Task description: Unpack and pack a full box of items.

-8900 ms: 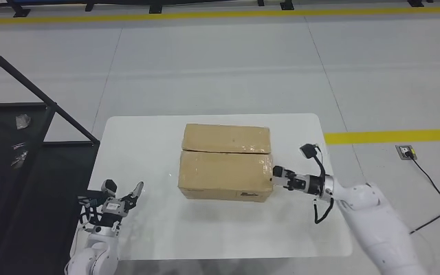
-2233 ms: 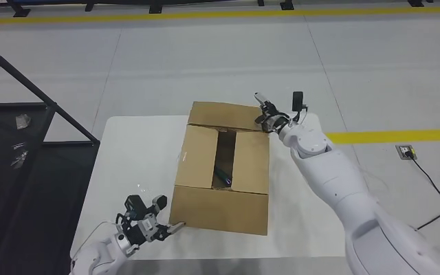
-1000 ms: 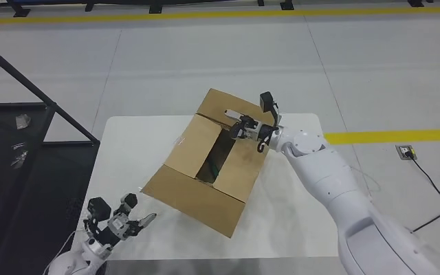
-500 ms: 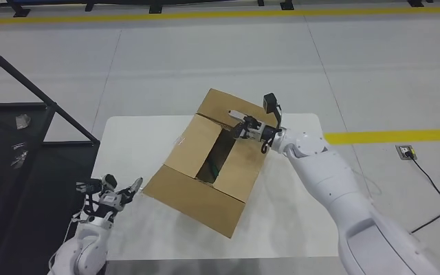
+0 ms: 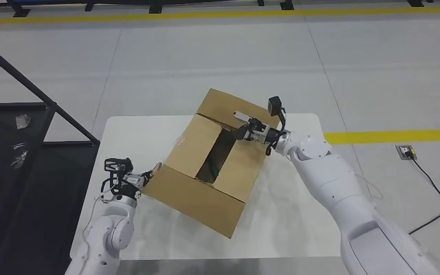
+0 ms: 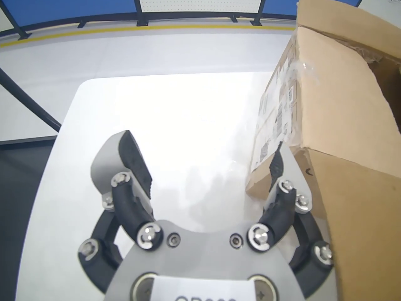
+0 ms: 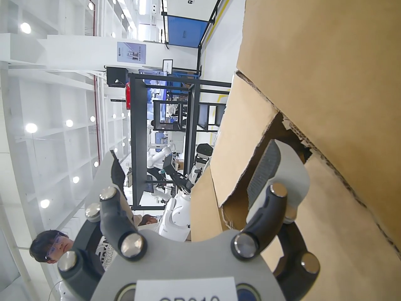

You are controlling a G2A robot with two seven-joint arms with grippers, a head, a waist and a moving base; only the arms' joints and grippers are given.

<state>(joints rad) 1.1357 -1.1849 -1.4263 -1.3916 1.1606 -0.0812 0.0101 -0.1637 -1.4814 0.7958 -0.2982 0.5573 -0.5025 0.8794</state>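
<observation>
The box (image 5: 206, 172) sits slanted in the middle of the table (image 5: 130, 137). Its top is open a crack, and dark things (image 5: 214, 165) show inside. The box has not moved in the last second. The left gripper (image 6: 202, 145) has: it was just left of the box, and now it is at the box's left corner, wide open, one finger right against the cardboard. The right gripper (image 7: 192, 158) stays at the far flap (image 5: 230, 106), open too, holding nothing. I think both are getting ready to spread the flaps. Nothing is out yet.
</observation>
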